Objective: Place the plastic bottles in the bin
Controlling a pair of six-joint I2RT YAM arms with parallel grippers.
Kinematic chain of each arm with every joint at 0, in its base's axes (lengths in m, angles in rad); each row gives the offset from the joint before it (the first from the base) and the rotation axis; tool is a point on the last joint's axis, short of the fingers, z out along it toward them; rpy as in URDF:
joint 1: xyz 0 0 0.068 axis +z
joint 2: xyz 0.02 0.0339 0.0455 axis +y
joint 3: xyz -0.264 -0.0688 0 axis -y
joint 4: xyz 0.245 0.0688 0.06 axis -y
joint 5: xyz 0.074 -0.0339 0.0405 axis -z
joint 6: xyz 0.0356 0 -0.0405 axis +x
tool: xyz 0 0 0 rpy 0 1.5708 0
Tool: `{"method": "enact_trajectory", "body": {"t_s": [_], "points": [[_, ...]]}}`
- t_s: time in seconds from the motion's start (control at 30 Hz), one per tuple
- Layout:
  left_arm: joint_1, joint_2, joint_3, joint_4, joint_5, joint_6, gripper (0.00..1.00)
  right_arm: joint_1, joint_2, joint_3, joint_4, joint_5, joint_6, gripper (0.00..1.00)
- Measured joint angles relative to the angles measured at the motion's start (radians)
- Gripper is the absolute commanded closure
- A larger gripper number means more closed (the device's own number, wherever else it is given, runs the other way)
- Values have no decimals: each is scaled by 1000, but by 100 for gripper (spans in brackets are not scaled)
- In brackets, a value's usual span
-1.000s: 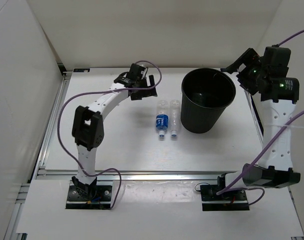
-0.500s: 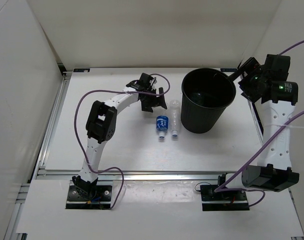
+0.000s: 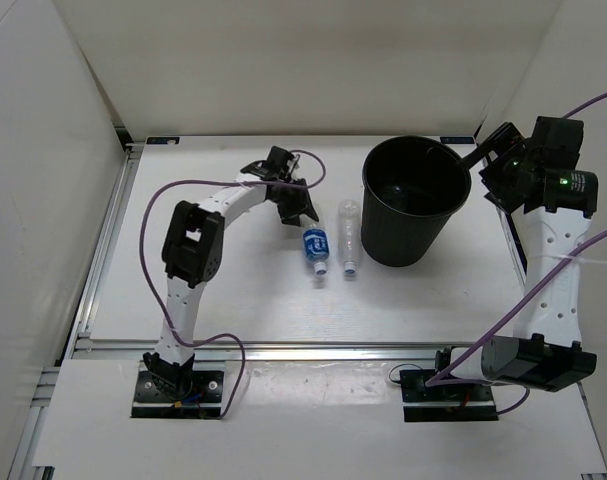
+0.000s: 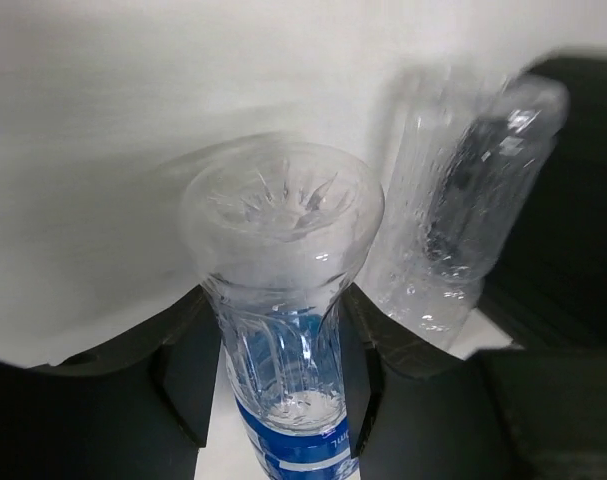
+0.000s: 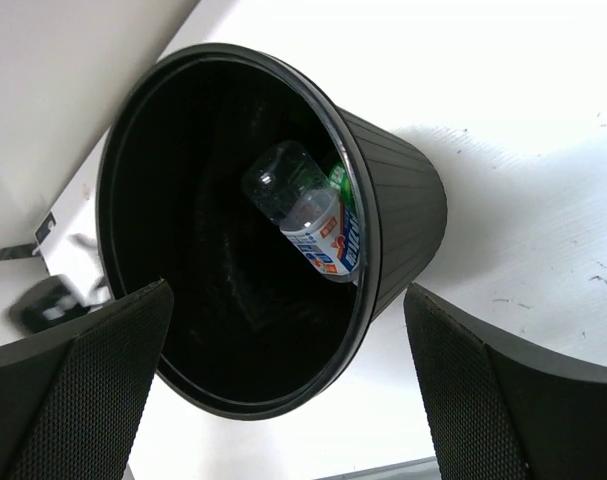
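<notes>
Gripping the blue-label bottle (image 4: 281,225) near its base, the left pincer (image 4: 280,335) has it squeezed between both fingers.

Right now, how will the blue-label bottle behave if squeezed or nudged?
Likely light: the blue-label bottle looks empty. Its thin clear wall may dent between the left gripper fingers. Lying on its round side, it could roll toward the plain clear bottle.

Bright, even light with soft shadows on the table (image 3: 243,300). The plain bottle (image 4: 463,200) is blurred; the bin (image 5: 403,200) is dark inside.
</notes>
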Motion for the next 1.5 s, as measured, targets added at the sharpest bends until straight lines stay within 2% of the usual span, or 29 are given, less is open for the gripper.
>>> {"method": "enact_trajectory", "body": {"t_s": [0.1,0.17,0.23,0.33,0.37,0.43,0.53,0.6,0.67,0.73,0.77,0.8,0.83,0.97,1.03,1.2,1.33,1.43,1.5], "points": [[49,-82,15,-43,-94,-26,62,0,-2,-11,-3,-4,2,0],[78,-146,79,-70,-187,-33,62,0,-4,-16,-3,-8,5,0],[96,-185,212,-85,-284,-29,62,-1,-9,-23,-3,-13,6,0],[84,-175,515,-43,-388,13,62,-1,-15,-28,-4,-18,10,0],[71,-161,629,-26,-399,26,61,-1,-20,-29,-3,-21,15,0],[38,-153,753,71,-400,40,58,-1,-32,-38,-3,-26,22,0],[-29,-156,807,198,-369,68,53,-1,-60,-55,-4,-26,27,0],[-71,-124,827,269,-336,73,46,-1,-74,-58,-6,-26,27,0],[-109,-77,819,347,-299,72,44,-3,-91,-58,-8,-25,26,0],[-141,-24,802,403,-269,62,42,-7,-107,-58,-19,-23,22,0],[-154,3,790,423,-252,61,38,-8,-114,-59,-25,-21,19,0],[-164,20,765,432,-237,61,30,-10,-120,-59,-31,-19,15,0],[-171,31,739,431,-220,67,0,-13,-126,-59,-37,-18,11,0],[-174,19,613,428,-163,111,0,-35,-151,-82,-45,-16,1,0],[-159,-51,490,434,-153,151,0,-42,-160,-100,-50,-13,0,0],[-80,-420,50,449,-308,211,0,-52,-186,-153,-52,-14,-3,0],[39,-652,-193,504,-275,177,0,-60,-202,-180,-56,-14,-3,0],[84,-653,-280,540,-183,133,0,-60,-204,-181,-56,-14,-3,0],[80,-568,-313,553,-105,115,0,-60,-205,-182,-55,-14,-3,0]]}}
